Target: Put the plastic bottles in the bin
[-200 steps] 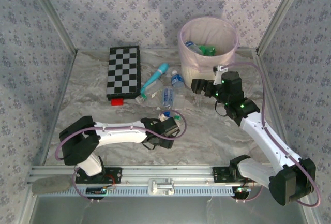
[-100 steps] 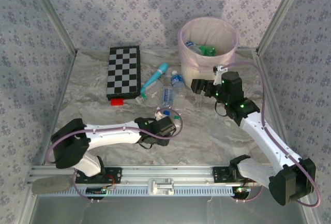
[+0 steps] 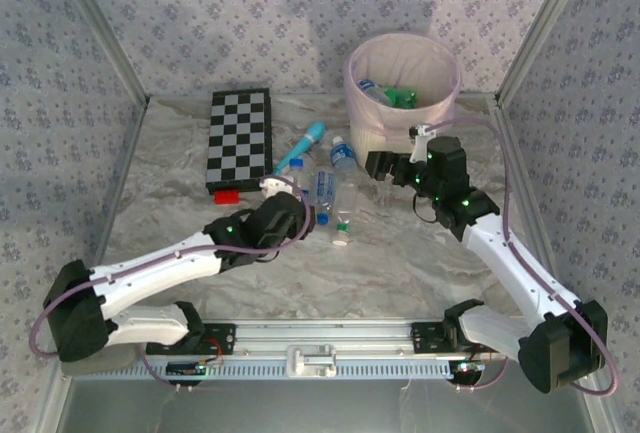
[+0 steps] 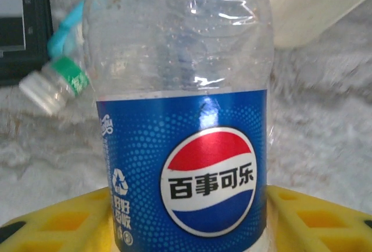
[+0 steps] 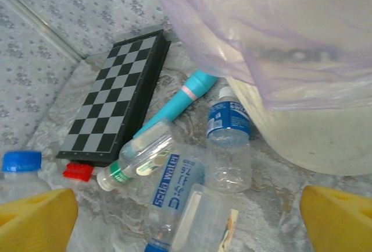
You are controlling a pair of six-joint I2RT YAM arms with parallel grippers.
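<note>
The left gripper [image 4: 186, 220] clamps a Pepsi bottle [image 4: 192, 147] around its label; the thin plastic may buckle and slip during the carry. Loose bottles [image 3: 342, 158] lie clustered just beyond it. The right gripper [image 5: 187, 214], spread wide and empty, hovers beside the bin [image 3: 372, 138], crowding the drop path.

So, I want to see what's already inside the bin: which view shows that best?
Top external: it looks down into the bin, showing clear and green bottles inside. Right wrist shows its liner and wall from outside; left wrist, a cream corner.
</note>
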